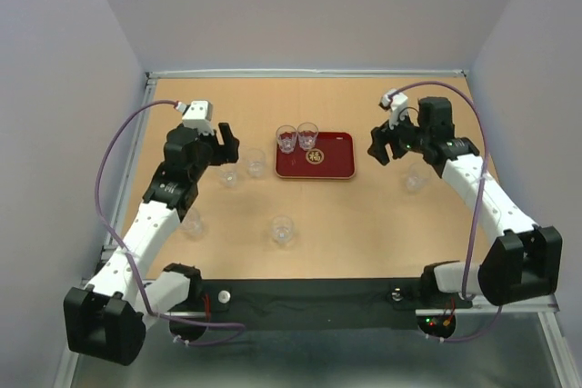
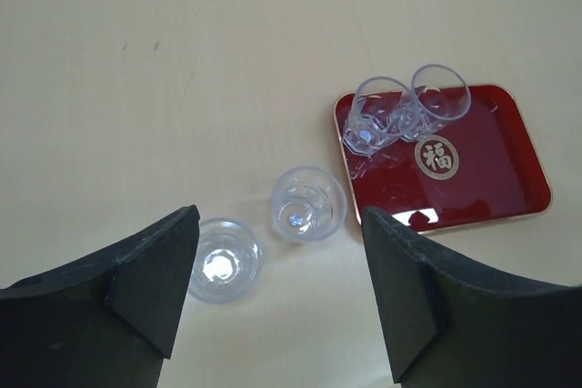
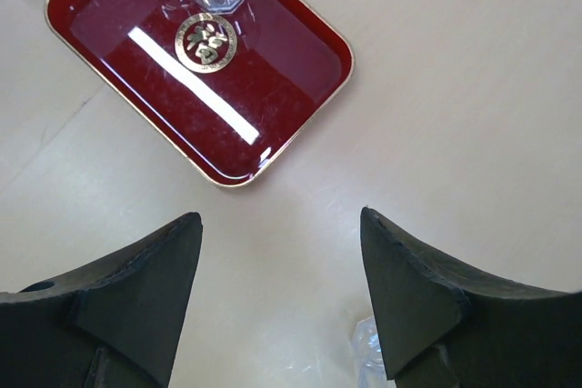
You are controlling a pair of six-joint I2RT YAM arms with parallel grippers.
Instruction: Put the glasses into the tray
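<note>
The dark red tray point(image 1: 336, 159) lies at the middle back of the table, with two clear glasses point(image 1: 286, 139) point(image 1: 307, 134) in its far left corner. Other glasses stand on the table: two left of the tray point(image 1: 256, 163) point(image 1: 229, 173), one at the left point(image 1: 192, 222), one at the front middle point(image 1: 283, 229) and one at the right point(image 1: 416, 176). My left gripper point(image 1: 227, 144) is open and empty above the two left glasses point(image 2: 309, 203) point(image 2: 223, 259). My right gripper point(image 1: 382, 145) is open and empty, right of the tray point(image 3: 282, 61), with a glass point(image 3: 366, 352) by its right finger.
A raised rim point(image 1: 309, 72) borders the back and sides of the wooden table, with grey walls beyond. A black strip point(image 1: 309, 297) with the arm bases runs along the near edge. Bare wood lies between the tray and the front glass.
</note>
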